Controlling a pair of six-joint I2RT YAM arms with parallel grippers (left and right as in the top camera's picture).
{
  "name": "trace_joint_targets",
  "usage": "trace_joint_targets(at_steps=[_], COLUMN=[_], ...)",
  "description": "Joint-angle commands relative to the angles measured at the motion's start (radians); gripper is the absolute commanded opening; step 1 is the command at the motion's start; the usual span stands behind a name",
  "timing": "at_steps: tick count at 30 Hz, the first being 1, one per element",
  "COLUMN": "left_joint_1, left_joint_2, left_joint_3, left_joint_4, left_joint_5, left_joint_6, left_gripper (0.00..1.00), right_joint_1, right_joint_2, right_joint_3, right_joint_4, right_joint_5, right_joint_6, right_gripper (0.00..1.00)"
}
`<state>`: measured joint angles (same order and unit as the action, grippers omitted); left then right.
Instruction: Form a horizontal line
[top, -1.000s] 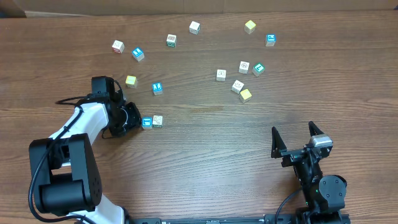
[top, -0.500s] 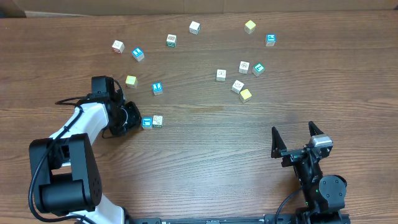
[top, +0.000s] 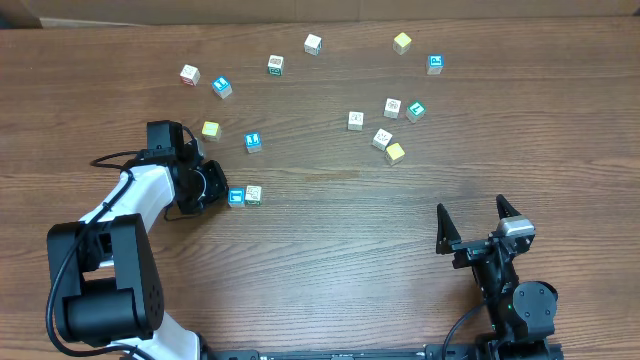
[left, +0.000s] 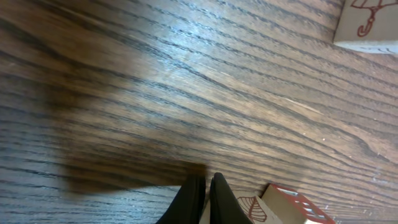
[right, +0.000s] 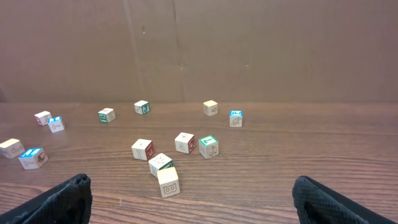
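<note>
Overhead, bright and even: the table (top: 330, 230) shows a soft, pale sheen at its lower middle, the scattered cubes (top: 395, 152) throw only small soft shadows, and everything is crisp edge to edge. Left wrist view, very close in: a pale sheen runs over the wood grain at upper centre, a broad dark shadow spreads across the left and lower middle, and the left gripper (left: 207, 182) is a black silhouette at the bottom edge. Right wrist view, dimmer and warmer: the right gripper's fingers (right: 59, 202) blur in the lower corners, near cubes sharp, far ones soft.
</note>
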<state>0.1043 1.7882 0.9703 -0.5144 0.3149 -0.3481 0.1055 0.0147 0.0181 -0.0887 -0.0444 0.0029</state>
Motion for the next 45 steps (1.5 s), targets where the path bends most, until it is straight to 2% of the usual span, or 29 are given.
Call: trace_joint_targets(at_steps=[1,6,9,11,13,17,20,24,34,45], left_joint_1=[-0.009,-0.01,-0.009,-0.01,-0.013,-0.032,-0.065,-0.134,-0.298,-0.316], left_joint_2=[0.019,0.018,0.018,0.018,0.018,0.018,0.018,0.023,0.023,0.024], left_joint_3=[-0.001,0.016,0.096,0.17,0.243,0.333,0.343,0.341,0.306,0.24], left_joint_4=[0.002,-0.023,-0.113,-0.178,-0.226,-0.243,-0.22,-0.215,-0.182,-0.135], left_joint_5=[0.021,-0.135,-0.257,-0.287,-0.273,-0.15,-0.075,-0.071,-0.298,-0.321], left_joint_6=[0.035,0.031,0.032,0.04,0.046,0.045,0.045,0.036,-0.019,-0.13], left_gripper=[0.04,0.04,0.04,0.04,0.04,0.04,0.04,0.04,0.04,0.04], right_joint_1=[0.006,0.006,0.006,0.006,0.006,0.006,0.006,0.006,0.006,0.006], right_joint_2=[-0.012,-0.012,-0.012,-0.012,-0.012,-0.012,-0.012,-0.012,-0.012,-0.012], right_joint_3=[-0.01,-0.01,-0.01,-0.01,-0.01,-0.01,-0.01,-0.01,-0.01,-0.01], right_joint_4=[0.007,0.007,0.007,0.007,0.007,0.007,0.007,0.007,0.007,0.007], right_joint_5=[0.005,0.005,0.005,0.005,0.005,0.005,0.005,0.005,0.005,0.005], right_joint_6=[-0.004,-0.004,-0.004,-0.004,-0.004,-0.004,-0.004,-0.004,-0.004,-0.004], right_gripper=[1.0,1.0,1.0,1.0,1.0,1.0,1.0,1.0,1.0,1.0])
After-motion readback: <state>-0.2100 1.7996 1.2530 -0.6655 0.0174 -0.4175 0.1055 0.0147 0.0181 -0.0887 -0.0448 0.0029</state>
